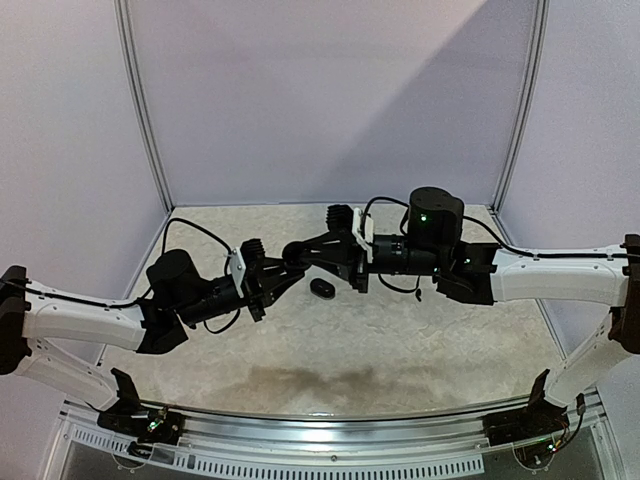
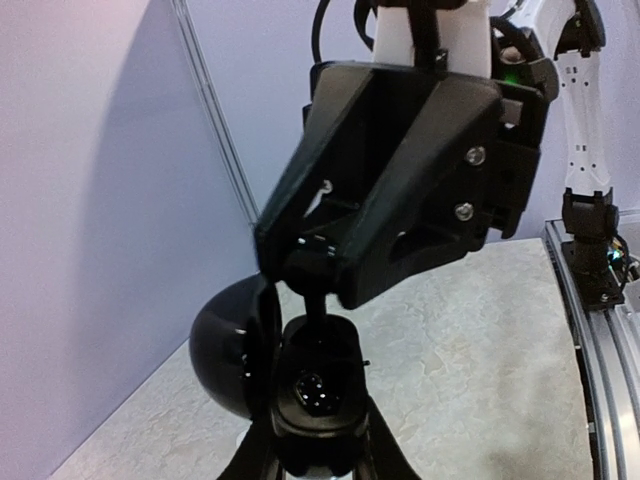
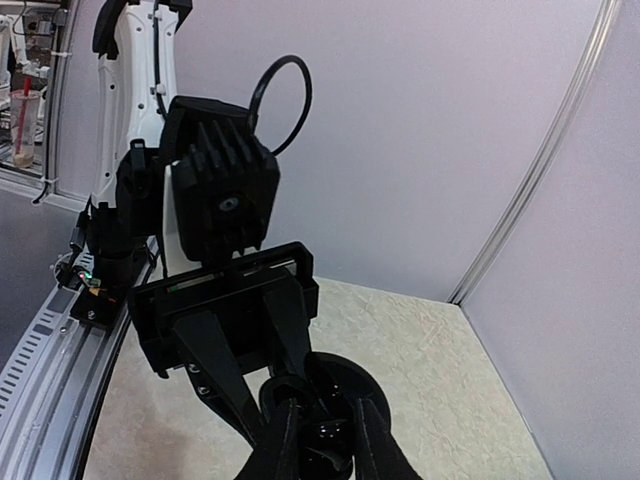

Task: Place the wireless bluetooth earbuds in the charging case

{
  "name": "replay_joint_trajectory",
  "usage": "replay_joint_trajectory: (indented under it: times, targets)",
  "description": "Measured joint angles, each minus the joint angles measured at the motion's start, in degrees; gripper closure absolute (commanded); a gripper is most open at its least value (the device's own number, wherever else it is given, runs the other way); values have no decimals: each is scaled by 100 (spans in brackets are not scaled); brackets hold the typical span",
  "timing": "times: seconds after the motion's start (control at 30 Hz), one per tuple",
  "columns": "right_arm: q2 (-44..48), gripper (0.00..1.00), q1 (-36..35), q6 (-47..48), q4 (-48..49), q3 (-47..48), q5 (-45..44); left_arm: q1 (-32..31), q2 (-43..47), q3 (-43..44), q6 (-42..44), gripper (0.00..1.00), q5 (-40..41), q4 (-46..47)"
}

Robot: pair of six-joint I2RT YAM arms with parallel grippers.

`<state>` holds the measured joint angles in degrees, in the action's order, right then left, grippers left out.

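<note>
Black case point(image 2: 228, 352), one, left hand point(image 1: 283, 283), right hand point(image 2: 314, 282)

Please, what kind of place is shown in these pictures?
Probably a robotics lab test booth: plain lilac wall panels joined by metal posts, and two robot arms bolted to an aluminium rail at the edge of a stone-patterned table.

I see a pale marbled tabletop point(image 1: 420, 350) carrying one small black oval thing point(image 1: 322, 289), lying well beyond the metal rail point(image 1: 320, 437) and roughly opposite that rail's middle; what it is, I cannot tell
</note>
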<state>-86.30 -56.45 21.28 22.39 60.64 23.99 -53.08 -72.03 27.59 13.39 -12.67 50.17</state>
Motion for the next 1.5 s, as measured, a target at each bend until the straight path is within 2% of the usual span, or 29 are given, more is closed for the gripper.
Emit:
replay_joint_trajectory:
  times: [0.33,0.53,0.83,1.2,1.3,1.5]
  targets:
    - [-7,84,146,28,-133,4,-247,-7,0,0,-37,100,-46,52]
    - [-7,93,149,39,-136,9,-221,-7,0,0,-127,100,-44,48]
    - [13,95,179,48,-289,55,-188,-13,0,33,-234,100,42,-42]
    - [520,96,254,55,-975,118,-293,-13,7,85,-568,100,273,-168]
    - [546,97,306,-15,-1602,470,-472,-13,31,85,-623,100,332,-203]
    - [236,96,754,-570,-4378,2092,-1169,-13,170,26,-710,100,483,-216]
